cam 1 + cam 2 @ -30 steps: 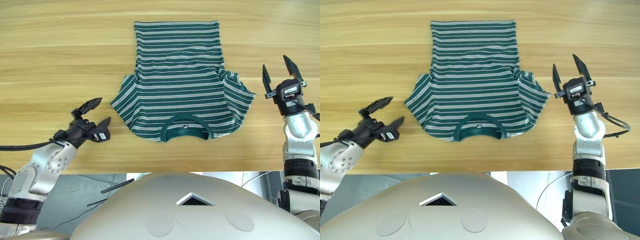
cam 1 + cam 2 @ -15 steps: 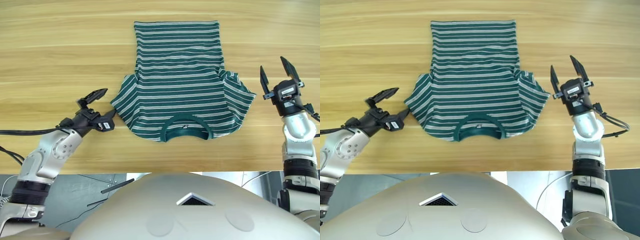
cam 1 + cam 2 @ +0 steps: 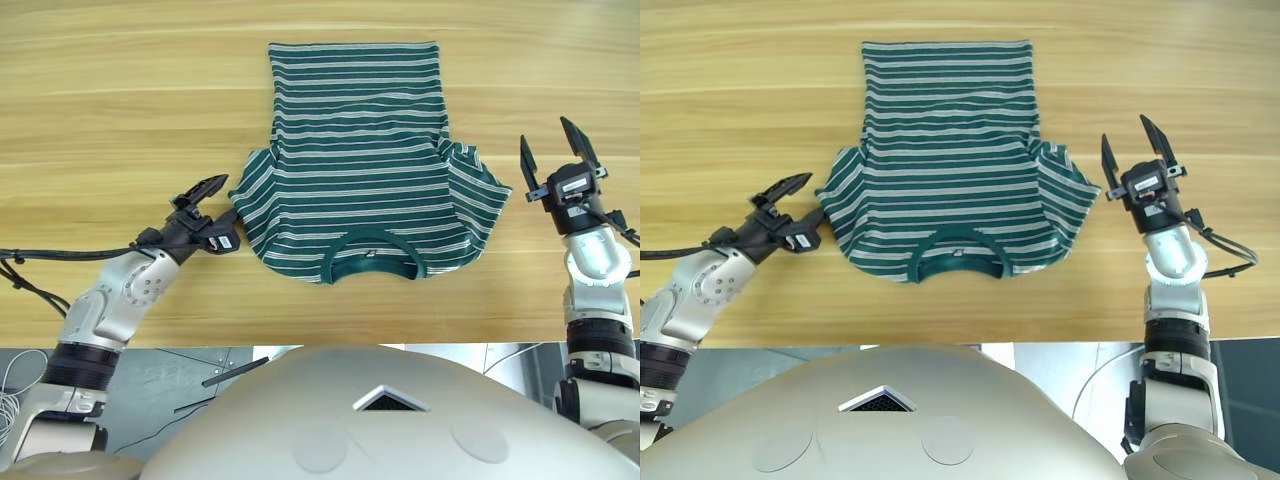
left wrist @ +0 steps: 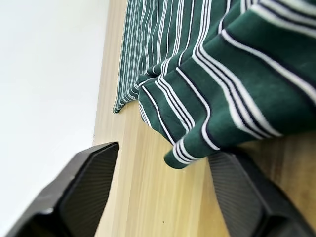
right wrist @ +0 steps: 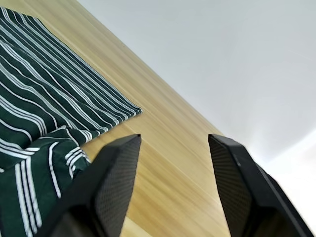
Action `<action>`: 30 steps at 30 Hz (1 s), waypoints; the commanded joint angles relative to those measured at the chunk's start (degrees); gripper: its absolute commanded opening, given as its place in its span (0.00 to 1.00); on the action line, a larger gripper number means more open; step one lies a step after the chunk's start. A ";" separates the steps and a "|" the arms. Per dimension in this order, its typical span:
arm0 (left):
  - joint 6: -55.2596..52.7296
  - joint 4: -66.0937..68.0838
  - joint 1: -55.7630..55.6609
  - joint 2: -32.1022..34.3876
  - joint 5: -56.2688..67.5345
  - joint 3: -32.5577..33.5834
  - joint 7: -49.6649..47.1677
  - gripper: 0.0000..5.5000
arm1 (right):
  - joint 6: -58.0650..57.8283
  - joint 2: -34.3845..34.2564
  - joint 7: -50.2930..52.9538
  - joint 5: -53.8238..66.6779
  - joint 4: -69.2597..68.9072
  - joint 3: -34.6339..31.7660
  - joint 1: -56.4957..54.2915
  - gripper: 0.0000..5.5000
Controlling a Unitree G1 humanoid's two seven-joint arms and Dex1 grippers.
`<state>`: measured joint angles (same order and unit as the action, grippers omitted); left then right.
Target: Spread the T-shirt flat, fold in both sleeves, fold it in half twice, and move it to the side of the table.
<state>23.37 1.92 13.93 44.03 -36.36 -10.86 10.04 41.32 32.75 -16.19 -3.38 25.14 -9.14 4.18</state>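
A green T-shirt with white stripes (image 3: pixel 360 170) lies spread on the wooden table (image 3: pixel 120 100), collar toward me and hem at the far side. Both sleeves are bunched at its sides. My left gripper (image 3: pixel 220 200) is open at the tip of the left sleeve (image 4: pixel 197 143), its fingers (image 4: pixel 84 182) on either side of the sleeve's edge, low over the table. My right gripper (image 3: pixel 556 157) is open and level just right of the right sleeve (image 3: pixel 478 190), apart from the cloth, with nothing between its fingers (image 5: pixel 116 182).
Bare wood stretches to the left, right and far side of the shirt. The table's near edge (image 3: pixel 300 343) runs just below the collar. A black cable (image 3: pixel 60 256) trails from my left arm across the table's left part.
My left gripper has moved right across the table to the left sleeve's edge. My right gripper stayed in place.
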 commanded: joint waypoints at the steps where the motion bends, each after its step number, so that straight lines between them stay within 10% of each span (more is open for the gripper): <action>1: -2.09 3.70 1.42 -0.01 -2.32 -2.03 1.41 0.46 | 0.30 0.34 0.42 0.13 0.48 -0.71 0.25 0.46; 18: -2.57 3.77 2.06 1.70 -3.00 -5.07 3.77 0.05 | -0.38 0.41 -0.24 0.58 -1.77 -0.98 1.40 0.46; 30: -3.54 3.36 2.62 1.51 -5.56 -6.03 0.81 0.20 | -0.99 0.50 -0.36 0.81 -2.68 -1.22 1.87 0.46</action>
<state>22.31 2.21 11.96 46.53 -38.90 -14.12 9.42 41.08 32.75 -16.29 -3.23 22.84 -9.79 6.09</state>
